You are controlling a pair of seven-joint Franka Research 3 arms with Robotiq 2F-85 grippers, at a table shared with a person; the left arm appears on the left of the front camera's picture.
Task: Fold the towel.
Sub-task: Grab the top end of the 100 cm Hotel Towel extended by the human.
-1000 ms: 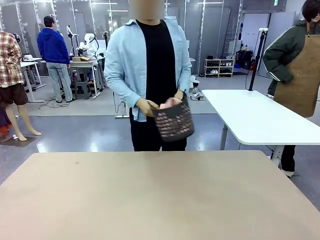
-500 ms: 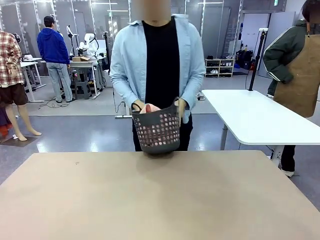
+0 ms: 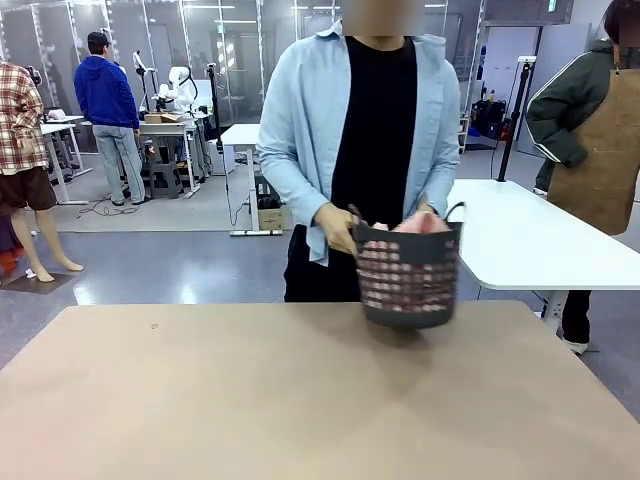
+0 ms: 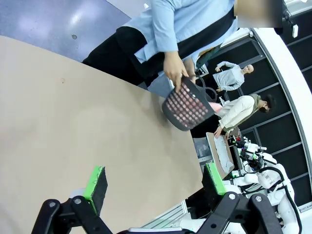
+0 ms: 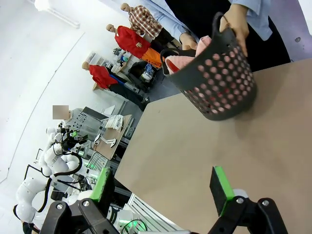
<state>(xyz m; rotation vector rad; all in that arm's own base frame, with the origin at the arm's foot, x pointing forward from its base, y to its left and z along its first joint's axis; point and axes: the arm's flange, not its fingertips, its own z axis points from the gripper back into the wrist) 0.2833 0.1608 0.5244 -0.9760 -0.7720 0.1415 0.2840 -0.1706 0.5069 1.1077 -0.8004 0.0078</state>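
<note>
At the far edge of the beige worktop (image 3: 300,400) a person (image 3: 370,130) holds a dark perforated basket (image 3: 408,280) with the salmon-pink terry towel (image 3: 420,224) bunched inside, so the left gripper (image 4: 155,181) and right gripper (image 5: 162,187), both wide and empty, should wait clear until it is laid flat.

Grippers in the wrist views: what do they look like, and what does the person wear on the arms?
The left gripper and right gripper are black two-finger claws built of jointed links with round pivots. Each finger ends in a flat green pad. The person's sleeves are long and light blue.
</note>
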